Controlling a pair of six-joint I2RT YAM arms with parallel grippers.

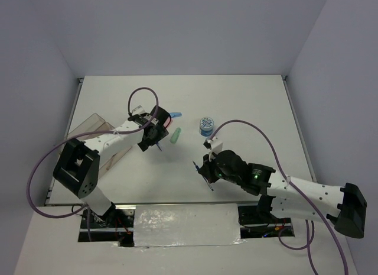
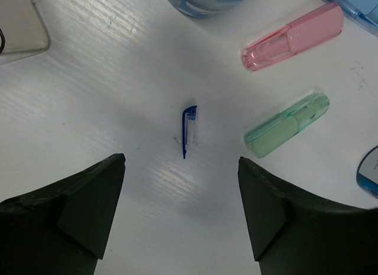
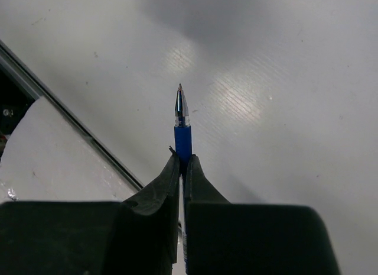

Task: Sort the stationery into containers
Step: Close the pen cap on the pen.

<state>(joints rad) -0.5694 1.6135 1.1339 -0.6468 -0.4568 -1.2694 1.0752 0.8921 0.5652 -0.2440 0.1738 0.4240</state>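
Fingers (image 3: 168, 189) of right pincer (image 3: 182, 164) pinch blue pen (image 3: 182, 136); left pincer (image 2: 181, 162) spread wide

pen (image 3: 182, 139): glossy plastic, metal tip | green capsule (image 2: 287, 125): translucent plastic | table (image 2: 88, 97): smooth

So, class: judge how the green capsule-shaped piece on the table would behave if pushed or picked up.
The green capsule looks like rigid translucent plastic, so probably stiff and light. Its rounded body lies on the smooth table, so a sideways push might roll or slide it. Its glossy surface could slip when pinched.
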